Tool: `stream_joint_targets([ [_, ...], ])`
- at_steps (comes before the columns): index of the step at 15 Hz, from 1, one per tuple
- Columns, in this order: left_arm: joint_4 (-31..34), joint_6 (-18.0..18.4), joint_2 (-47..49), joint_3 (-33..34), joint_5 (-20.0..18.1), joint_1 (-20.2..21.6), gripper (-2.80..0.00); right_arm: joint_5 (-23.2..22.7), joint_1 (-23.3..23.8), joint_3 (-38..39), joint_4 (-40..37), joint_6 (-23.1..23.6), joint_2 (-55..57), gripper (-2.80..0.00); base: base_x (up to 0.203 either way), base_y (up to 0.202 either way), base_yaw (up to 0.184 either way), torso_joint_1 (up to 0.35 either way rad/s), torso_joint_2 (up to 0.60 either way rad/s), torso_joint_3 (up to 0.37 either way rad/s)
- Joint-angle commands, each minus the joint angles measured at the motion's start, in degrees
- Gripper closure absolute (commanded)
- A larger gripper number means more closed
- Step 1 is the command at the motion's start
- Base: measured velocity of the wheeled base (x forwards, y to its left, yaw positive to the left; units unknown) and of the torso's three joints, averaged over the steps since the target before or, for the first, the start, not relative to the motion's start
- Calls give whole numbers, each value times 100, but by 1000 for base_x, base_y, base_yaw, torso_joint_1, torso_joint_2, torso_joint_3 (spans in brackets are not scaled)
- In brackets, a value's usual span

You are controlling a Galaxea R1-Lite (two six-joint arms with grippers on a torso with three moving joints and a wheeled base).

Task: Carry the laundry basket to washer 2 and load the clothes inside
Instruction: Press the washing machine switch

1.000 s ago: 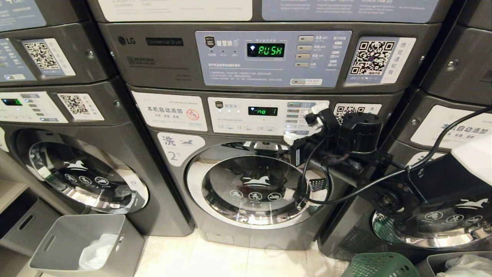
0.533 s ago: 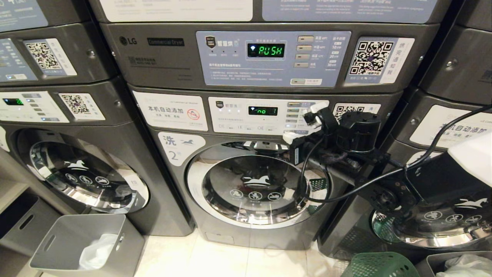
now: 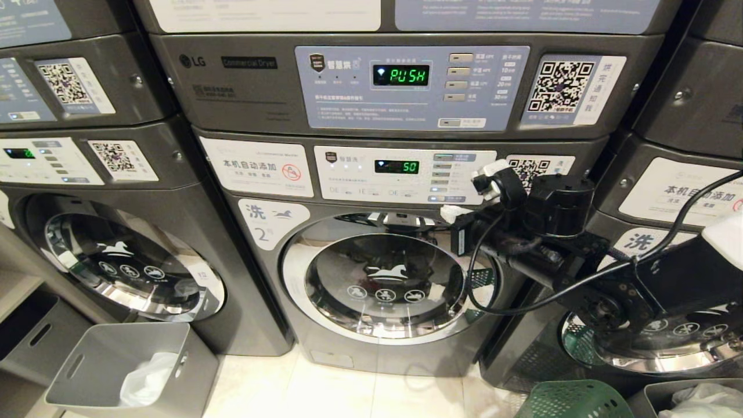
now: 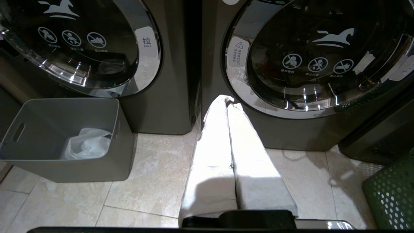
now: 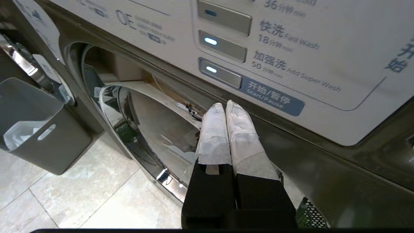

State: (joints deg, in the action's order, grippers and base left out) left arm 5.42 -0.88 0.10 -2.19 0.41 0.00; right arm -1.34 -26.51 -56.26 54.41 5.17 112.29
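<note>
Right wrist view: my right pincer [image 5: 225,108] is clenched, empty, just below washer 2's [image 3: 371,273] start button [image 5: 220,72]; I'd retreat squarely, avoiding neighbouring keys.

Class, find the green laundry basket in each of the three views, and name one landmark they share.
Head view: laundry basket, bottom edge, right of centre.
Left wrist view: its rim, lower right corner.
Right wrist view: a mesh sliver, bottom right.
Shared landmark: washer 2's chrome-ringed door.

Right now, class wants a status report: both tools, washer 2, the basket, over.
Right tool shut, empty, just below washer 2's start button. Left tool shut, parked low. Door closed. Laundry basket on floor.
</note>
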Motion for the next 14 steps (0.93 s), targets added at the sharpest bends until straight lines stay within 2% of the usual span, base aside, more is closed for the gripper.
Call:
stream_joint_targets([
  [1, 2, -9, -1, 0, 2, 0, 0, -24, -19, 80, 41, 9, -102, 0, 0, 0, 0, 0, 0, 0],
  [4, 2, -9, -1, 0, 2, 0, 0, -33, -70, 79, 292, 60, -70, 0, 0, 0, 0, 0, 0, 0],
  [9, 2, 0, -1, 0, 2, 0, 0, -42, -213, 439, 1393, 670, 135, 0, 0, 0, 0, 0, 0, 0],
  [14, 2, 0, -1, 0, 2, 0, 0, -33, -214, 599, 1424, 670, 41, 0, 0, 0, 0, 0, 0, 0],
])
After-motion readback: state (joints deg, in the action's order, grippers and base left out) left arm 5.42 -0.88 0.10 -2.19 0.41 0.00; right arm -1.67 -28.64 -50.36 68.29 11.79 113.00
